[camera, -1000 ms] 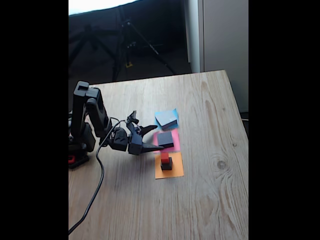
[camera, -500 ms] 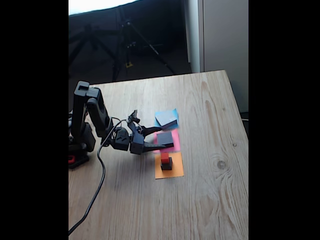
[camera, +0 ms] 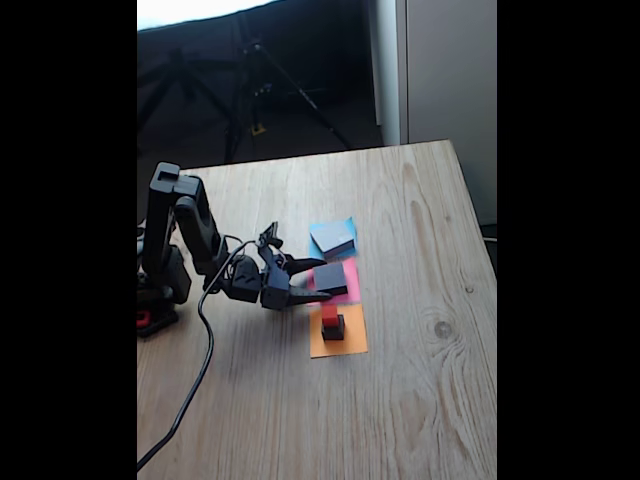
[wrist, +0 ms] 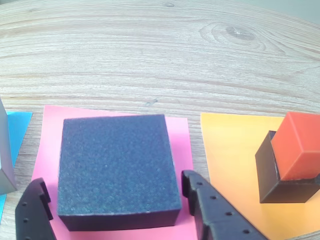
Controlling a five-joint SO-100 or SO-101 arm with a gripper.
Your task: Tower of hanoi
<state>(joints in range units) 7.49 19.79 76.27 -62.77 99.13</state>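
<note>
Medium black block (wrist: 117,167): lying on the pink paper square (wrist: 180,131), the red cube (wrist: 299,145) sitting at three o'clock. Gripper (wrist: 115,210) is closing, fingers straddling its sides, ungripped. Probably light, matte, rigid; grasp opposite flat faces.

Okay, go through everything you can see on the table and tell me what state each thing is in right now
Gripper: open, one finger on each side of the medium black block.
Medium black block: flat on the pink paper, not lifted.
Red cube: stacked askew on the small black cube.
Small black cube: on the orange paper.
Grey block: on the blue paper.
</note>
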